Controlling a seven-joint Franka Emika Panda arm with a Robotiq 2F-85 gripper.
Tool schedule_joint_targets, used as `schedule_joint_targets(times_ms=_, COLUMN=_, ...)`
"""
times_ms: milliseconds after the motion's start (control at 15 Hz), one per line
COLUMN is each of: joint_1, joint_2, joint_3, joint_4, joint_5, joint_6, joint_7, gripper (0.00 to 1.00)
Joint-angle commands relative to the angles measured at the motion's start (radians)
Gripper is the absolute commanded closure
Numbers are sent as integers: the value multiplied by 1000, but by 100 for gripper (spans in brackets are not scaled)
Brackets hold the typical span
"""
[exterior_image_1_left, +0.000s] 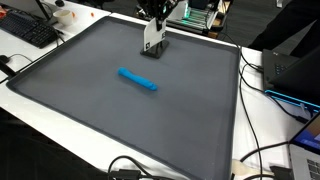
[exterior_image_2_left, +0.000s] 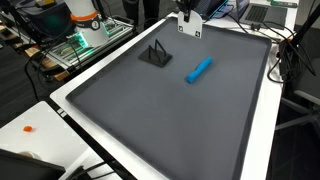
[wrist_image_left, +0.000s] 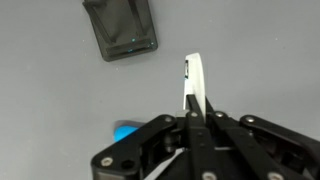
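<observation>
End effector (wrist_image_left: 197, 118), jaws clamped on a thin white strip (wrist_image_left: 193, 78), hangs over the grey mat (exterior_image_1_left: 80, 95) beyond the blue marker (exterior_image_1_left: 138, 79); a black stand (exterior_image_2_left: 154, 54) sits near the marker.

You've got a gray mat (exterior_image_1_left: 60, 70) on the surface (exterior_image_2_left: 30, 110), w/ blue cylinder (exterior_image_1_left: 138, 79) mid-mat, black wedge (exterior_image_2_left: 155, 53) nearby, keyboard (exterior_image_1_left: 28, 30) off-mat.

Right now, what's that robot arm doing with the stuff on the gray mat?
The robot's pincer is shut on a thin white piece, at the far edge of the gray mat. A blue stick lies by itself near the mat's middle. A small dark stand sits on the mat not far from the pincer. The pincer touches neither of them.
</observation>
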Motion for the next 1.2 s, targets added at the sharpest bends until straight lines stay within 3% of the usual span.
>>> schedule_joint_targets(times_ms=0, joint_1=27, joint_2=82, joint_3=2, joint_4=105, joint_5=-101, joint_6=-72, joint_7=-92, gripper=99)
schedule_joint_targets(times_ms=67, joint_1=22, joint_2=38, joint_3=-5, joint_4=48, joint_5=-51, joint_6=-27, joint_7=-48, gripper=99)
schedule_joint_targets(times_ms=667, joint_1=26, joint_2=50, joint_3=-7, joint_4=63, joint_5=-55, joint_6=-29, joint_7=-53, gripper=99)
schedule_joint_targets(times_ms=1133, joint_1=55, joint_2=157, joint_3=6, joint_4=155, joint_5=-87, joint_6=34, joint_7=-133, gripper=99)
